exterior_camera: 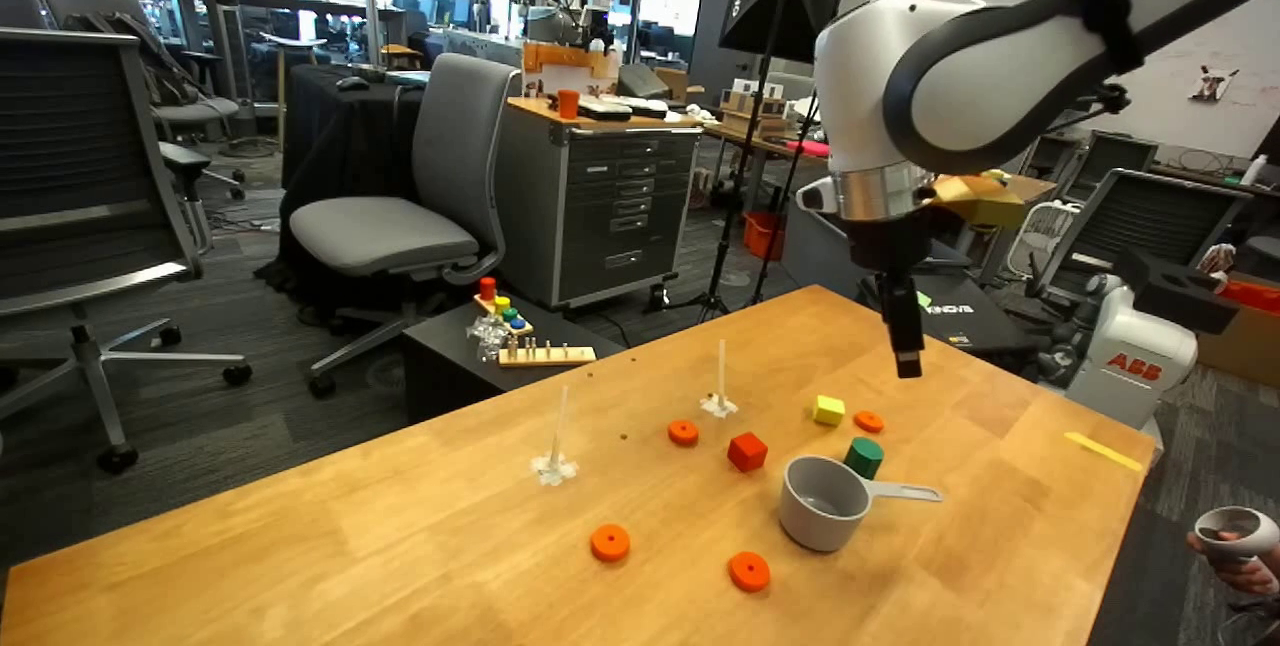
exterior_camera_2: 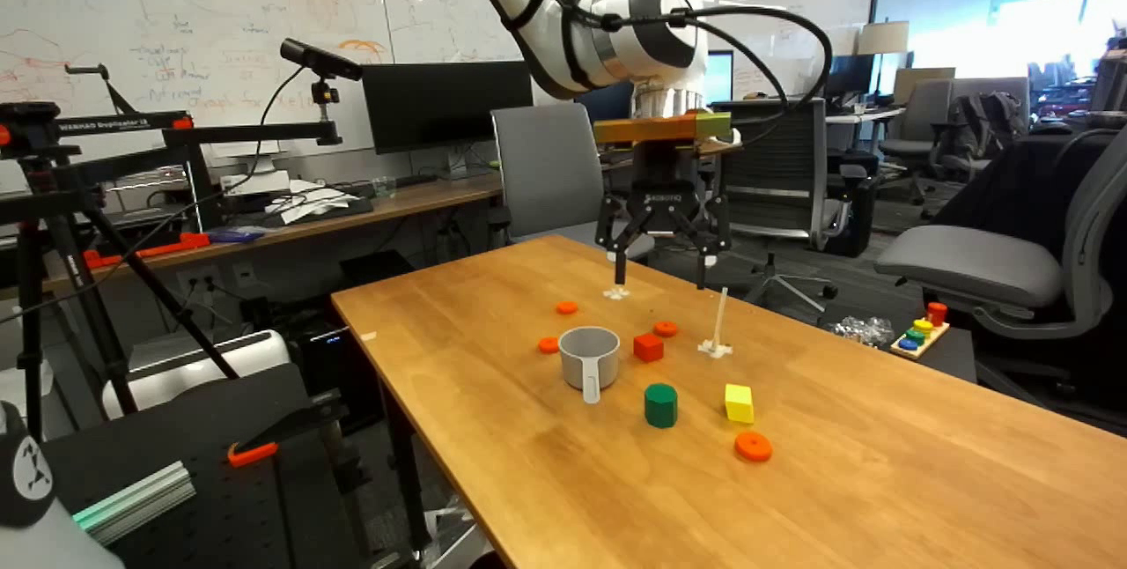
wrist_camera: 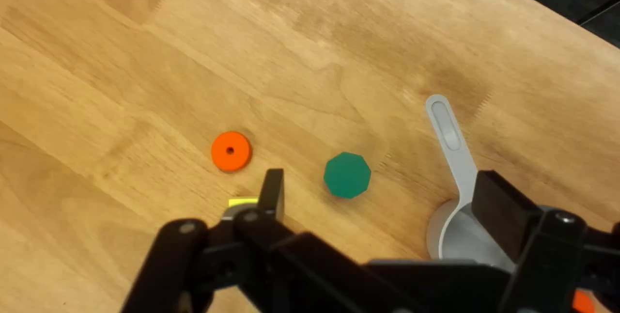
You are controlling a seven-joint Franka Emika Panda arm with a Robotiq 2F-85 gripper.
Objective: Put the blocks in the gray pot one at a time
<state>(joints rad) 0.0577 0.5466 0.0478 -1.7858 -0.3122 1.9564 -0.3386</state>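
"The gripper (exterior_camera_2: 660,280)?"
"It hung wide, its jaws well apart above the table (exterior_camera: 300,566)."
"And the gray pot (exterior_camera: 812,518)?"
"It stood on the table, green block (exterior_camera_2: 660,407), yellow block (exterior_camera_2: 740,404) and red cube (exterior_camera_2: 649,348) nearby. The wrist view's half-hidden orange block (wrist_camera: 582,302) was probably round."

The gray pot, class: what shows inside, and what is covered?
Inside the gray pot, an exterior view shows only bare wall and part of the bottom; the near side hides the rest there. In the wrist view, the gripper covers part of the opening.
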